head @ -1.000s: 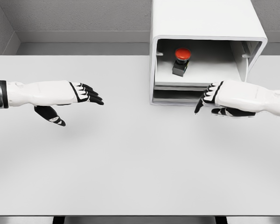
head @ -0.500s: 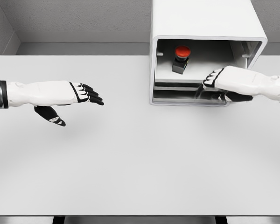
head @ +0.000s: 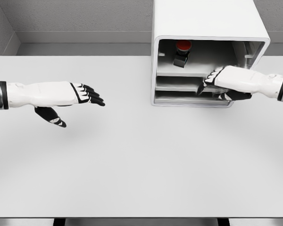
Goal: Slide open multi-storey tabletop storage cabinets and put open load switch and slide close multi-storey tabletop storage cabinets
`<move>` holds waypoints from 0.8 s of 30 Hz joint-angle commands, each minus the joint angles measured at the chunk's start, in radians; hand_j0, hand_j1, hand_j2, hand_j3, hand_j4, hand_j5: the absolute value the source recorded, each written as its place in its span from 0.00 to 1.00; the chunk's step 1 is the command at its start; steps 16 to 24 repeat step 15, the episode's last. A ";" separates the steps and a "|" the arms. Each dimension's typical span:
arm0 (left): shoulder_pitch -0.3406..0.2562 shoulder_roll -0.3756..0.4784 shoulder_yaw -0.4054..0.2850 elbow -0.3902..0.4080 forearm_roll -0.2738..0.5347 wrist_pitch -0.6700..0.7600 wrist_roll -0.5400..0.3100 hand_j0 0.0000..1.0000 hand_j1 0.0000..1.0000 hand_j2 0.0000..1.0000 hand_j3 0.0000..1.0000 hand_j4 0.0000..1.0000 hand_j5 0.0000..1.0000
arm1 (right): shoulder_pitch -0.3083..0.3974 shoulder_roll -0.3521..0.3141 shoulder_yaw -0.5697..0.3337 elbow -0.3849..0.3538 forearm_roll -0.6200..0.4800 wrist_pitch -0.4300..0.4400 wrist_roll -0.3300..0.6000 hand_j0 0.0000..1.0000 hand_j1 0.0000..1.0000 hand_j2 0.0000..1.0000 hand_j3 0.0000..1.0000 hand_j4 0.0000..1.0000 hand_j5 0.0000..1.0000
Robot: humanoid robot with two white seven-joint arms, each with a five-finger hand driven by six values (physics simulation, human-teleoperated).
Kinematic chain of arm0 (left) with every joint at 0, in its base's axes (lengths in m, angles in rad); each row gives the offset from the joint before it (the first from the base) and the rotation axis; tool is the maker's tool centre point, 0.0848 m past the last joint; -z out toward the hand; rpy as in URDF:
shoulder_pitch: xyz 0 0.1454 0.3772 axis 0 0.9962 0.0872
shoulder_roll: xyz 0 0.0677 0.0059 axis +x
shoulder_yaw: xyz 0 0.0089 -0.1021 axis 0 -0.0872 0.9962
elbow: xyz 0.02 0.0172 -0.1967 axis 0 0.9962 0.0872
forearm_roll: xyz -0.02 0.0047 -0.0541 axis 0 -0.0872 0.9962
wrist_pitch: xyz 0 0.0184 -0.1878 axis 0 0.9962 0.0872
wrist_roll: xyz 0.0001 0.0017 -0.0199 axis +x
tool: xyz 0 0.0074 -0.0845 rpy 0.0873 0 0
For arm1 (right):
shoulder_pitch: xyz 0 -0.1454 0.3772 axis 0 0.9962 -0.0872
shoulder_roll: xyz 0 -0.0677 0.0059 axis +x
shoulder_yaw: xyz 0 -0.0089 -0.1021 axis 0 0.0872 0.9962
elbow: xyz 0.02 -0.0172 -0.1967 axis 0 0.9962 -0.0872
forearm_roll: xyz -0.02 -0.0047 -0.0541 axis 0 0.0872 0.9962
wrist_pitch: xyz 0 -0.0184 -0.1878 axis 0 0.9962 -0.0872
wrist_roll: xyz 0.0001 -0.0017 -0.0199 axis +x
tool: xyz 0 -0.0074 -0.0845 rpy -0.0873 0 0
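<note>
Closing step judged underway: switch (head: 182,51) lay in cabinet (head: 205,21); right hand (head: 222,81), fingers relaxed, was pressed at drawer (head: 179,83), further inward push needed.

White open-fronted storage cabinet (head: 205,21), standing upright. Inside, a load switch (head: 182,52) with red round cap on dark body, upright on the upper drawer (head: 198,71), toward the cabinet's left wall.
</note>
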 commanded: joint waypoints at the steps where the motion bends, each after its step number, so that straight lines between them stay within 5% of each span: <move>1: 0.000 0.001 0.001 0.000 0.007 0.003 0.000 1.00 1.00 1.00 1.00 1.00 1.00 | 0.003 -0.073 -0.024 -0.104 -0.005 0.004 0.000 0.69 0.69 0.69 0.69 0.69 0.69; 2: 0.000 0.001 0.001 0.000 0.007 0.003 0.000 1.00 1.00 1.00 1.00 1.00 1.00 | 0.063 -0.090 -0.094 -0.164 -0.008 0.004 0.000 0.72 0.72 0.72 0.72 0.72 0.72; 4: 0.000 0.001 0.001 0.000 0.007 0.003 0.000 1.00 1.00 1.00 1.00 1.00 1.00 | 0.175 -0.128 -0.188 -0.264 -0.010 0.004 0.000 1.00 1.00 1.00 1.00 1.00 1.00; 7: 0.002 0.001 0.001 0.000 0.007 0.003 0.000 1.00 1.00 1.00 1.00 1.00 1.00 | 0.222 -0.130 -0.185 -0.270 -0.011 0.004 0.000 1.00 1.00 1.00 1.00 1.00 1.00; 12: 0.044 0.024 -0.029 0.003 0.007 0.003 0.000 1.00 1.00 1.00 1.00 1.00 1.00 | 0.229 -0.128 -0.179 -0.272 -0.004 0.004 0.000 1.00 1.00 1.00 1.00 1.00 1.00; 24: 0.046 0.021 -0.036 0.003 0.005 0.003 0.000 1.00 1.00 1.00 1.00 1.00 1.00 | 0.233 -0.128 -0.179 -0.272 -0.002 0.004 0.000 1.00 1.00 1.00 1.00 1.00 1.00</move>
